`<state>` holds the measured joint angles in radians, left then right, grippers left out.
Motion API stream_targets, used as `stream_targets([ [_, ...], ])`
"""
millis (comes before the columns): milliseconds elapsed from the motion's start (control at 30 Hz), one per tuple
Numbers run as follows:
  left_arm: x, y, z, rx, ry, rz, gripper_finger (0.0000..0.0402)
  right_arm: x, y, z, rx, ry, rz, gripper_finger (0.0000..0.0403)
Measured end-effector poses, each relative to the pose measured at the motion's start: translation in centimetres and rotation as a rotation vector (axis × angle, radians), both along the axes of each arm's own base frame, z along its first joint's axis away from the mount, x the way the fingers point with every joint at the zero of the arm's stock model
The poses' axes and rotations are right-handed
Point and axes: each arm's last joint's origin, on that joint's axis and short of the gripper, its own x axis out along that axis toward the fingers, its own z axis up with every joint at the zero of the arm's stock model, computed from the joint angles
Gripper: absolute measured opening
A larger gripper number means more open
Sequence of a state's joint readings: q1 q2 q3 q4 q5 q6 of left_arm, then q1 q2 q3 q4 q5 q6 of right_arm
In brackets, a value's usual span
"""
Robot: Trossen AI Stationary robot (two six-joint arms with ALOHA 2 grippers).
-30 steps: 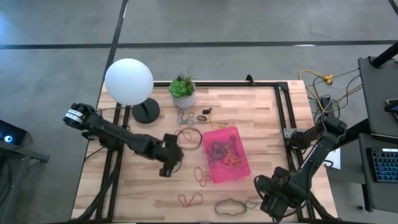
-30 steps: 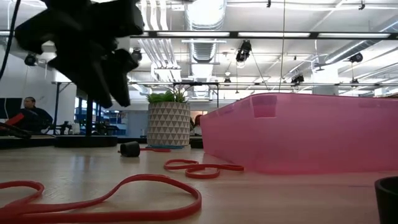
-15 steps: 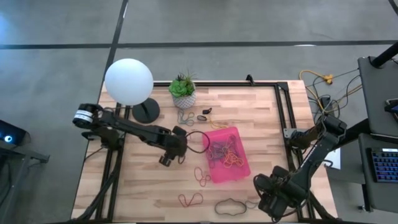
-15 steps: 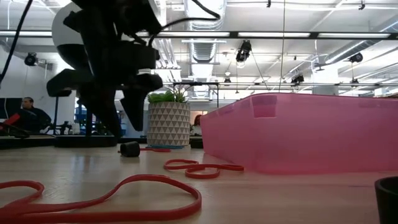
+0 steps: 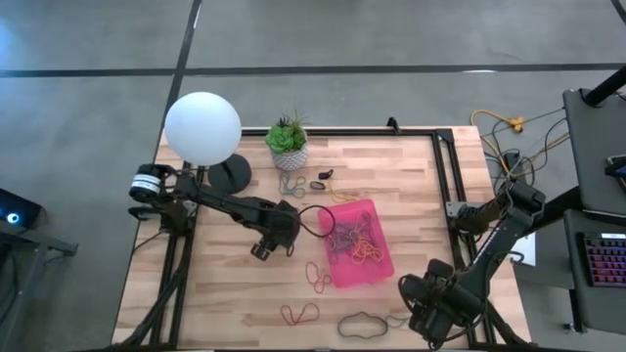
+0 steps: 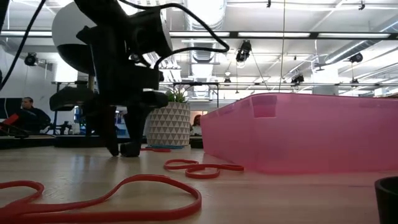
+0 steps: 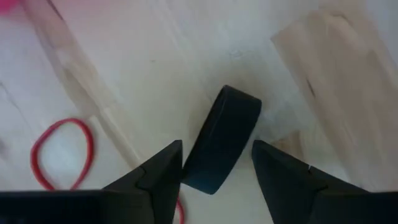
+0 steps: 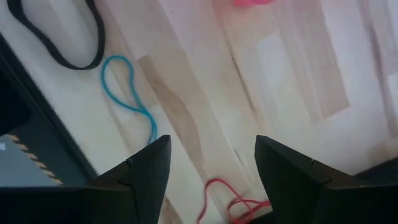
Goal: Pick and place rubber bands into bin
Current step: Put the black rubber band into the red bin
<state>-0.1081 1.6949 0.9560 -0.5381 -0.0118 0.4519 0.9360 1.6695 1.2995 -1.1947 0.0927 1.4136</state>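
no readable text, no labels, no brands, no numbers

One pink bin [image 5: 380, 262], two arms

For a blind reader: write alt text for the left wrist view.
The left hand hangs open over the pale wooden table, its two dark fingers either side of a wide black band. A red rubber band lies nearby.

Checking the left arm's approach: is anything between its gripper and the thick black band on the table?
Nothing visible. The black band sits on bare wood between the left gripper's open fingers, with no other object in the gap.
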Motion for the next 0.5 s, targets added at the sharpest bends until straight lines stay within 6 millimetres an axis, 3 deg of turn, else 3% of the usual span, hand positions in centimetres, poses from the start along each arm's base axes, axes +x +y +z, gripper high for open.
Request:
stream_targets([
  [100,0.0,0.0,0.2,-0.001,0.017,-0.001,0.0141,-0.1,-0.2,0.0,-0.021,0.004,0.000,0.0219],
  [267,0.5,-0.1,1.3,-0.018,-0.015,0.053,0.0027,-0.2,-0.4,0.0,-0.048,0.020,0.015,0.0219],
  [333,1.0,-0.1,2.4,-0.028,-0.011,0.095,0.0010,-0.4,-0.6,0.0,-0.064,0.032,0.012,0.0219],
  [400,1.6,-0.2,4.1,-0.022,-0.028,0.123,0.0008,-0.5,-0.7,0.0,-0.078,0.042,-0.009,0.0219],
  [500,2.8,-0.7,8.6,-0.008,-0.184,0.123,0.0002,-0.6,-0.9,0.1,-0.087,0.048,-0.023,0.0219],
])
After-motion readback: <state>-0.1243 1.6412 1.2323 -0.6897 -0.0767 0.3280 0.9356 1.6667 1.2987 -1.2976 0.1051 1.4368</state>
